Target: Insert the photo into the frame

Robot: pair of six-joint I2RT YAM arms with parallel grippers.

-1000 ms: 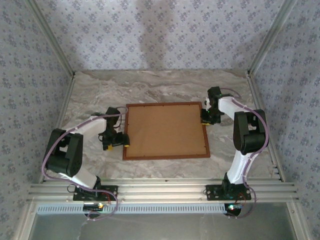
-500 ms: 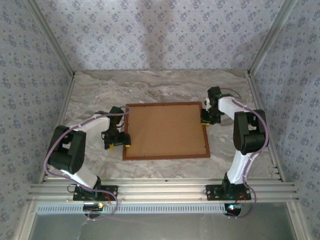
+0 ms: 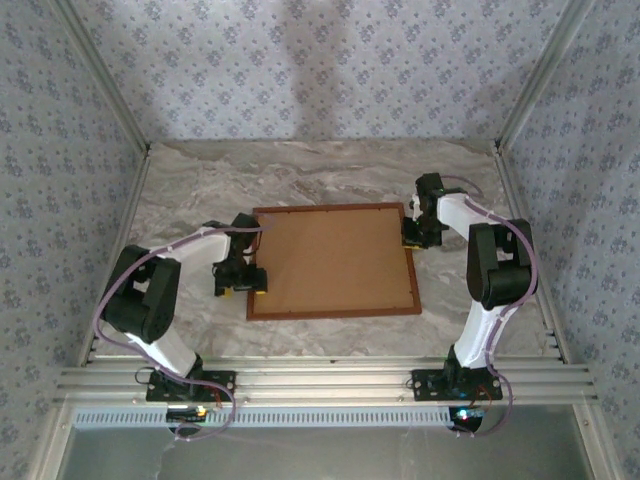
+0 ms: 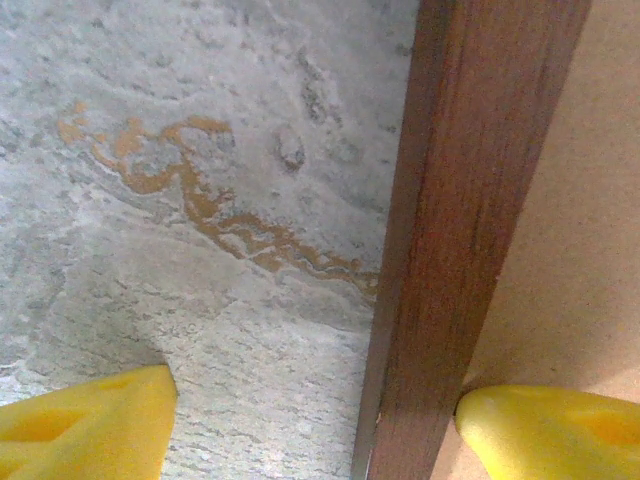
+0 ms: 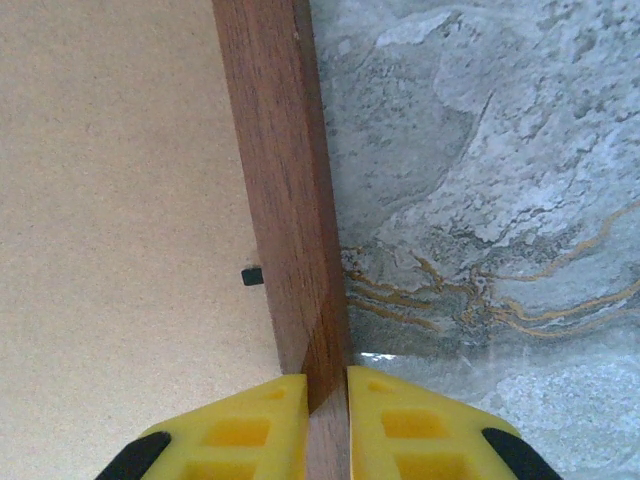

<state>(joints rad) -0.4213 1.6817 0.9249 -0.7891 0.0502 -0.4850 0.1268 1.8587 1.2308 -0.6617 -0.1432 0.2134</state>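
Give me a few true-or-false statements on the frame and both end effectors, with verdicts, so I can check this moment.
1. The right end effector is clamped on the frame. True.
2. The left end effector is shut on the frame's bar. False: its fingers stand open, one on each side of the bar.
3. A plain brown board fills the frame's opening. True.
4. The frame stands upright against the back wall. False: it lies flat on the marble table.

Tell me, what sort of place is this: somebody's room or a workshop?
Probably a robot test booth dressed as a room. The left arm and right arm are bolted to aluminium rails at the edge of a marble-look table bearing a wooden picture frame, and flowered wallpaper panels box it in.
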